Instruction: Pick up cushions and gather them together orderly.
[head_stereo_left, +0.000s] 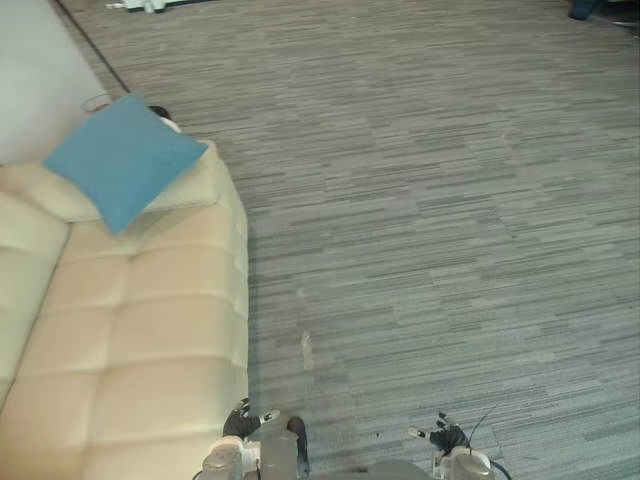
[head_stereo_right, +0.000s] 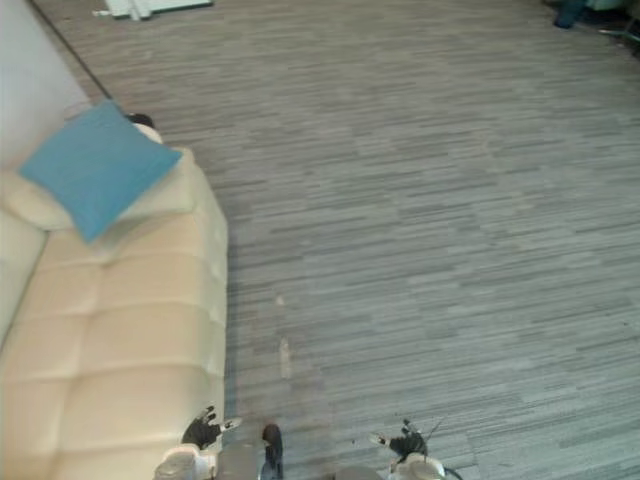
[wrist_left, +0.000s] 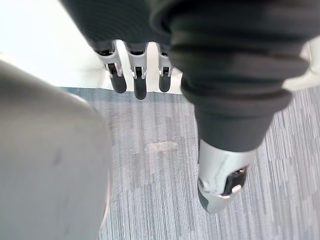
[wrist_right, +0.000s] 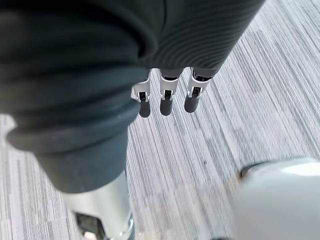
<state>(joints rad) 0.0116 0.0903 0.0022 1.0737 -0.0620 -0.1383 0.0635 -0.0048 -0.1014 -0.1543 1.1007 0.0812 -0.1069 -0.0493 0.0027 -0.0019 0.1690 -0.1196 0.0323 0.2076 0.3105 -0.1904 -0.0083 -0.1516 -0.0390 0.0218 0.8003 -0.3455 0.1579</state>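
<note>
A blue cushion (head_stereo_left: 122, 159) lies tilted at the far end of a cream sofa (head_stereo_left: 140, 340), resting on a cream cushion (head_stereo_left: 200, 185) over the sofa's arm. My left hand (head_stereo_left: 241, 424) hangs low by the sofa's near corner, fingers (wrist_left: 139, 85) straight and empty. Out to the right over the carpet, my right hand (head_stereo_left: 447, 437) also hangs low, its fingers (wrist_right: 167, 102) relaxed and holding nothing. Both hands are far from the cushions.
Grey striped carpet (head_stereo_left: 430, 200) spreads to the right of the sofa. A white wall (head_stereo_left: 35, 70) stands behind the sofa. A dark object (head_stereo_left: 160, 112) peeks out behind the blue cushion. Pale items (head_stereo_left: 150, 5) lie on the floor at the far edge.
</note>
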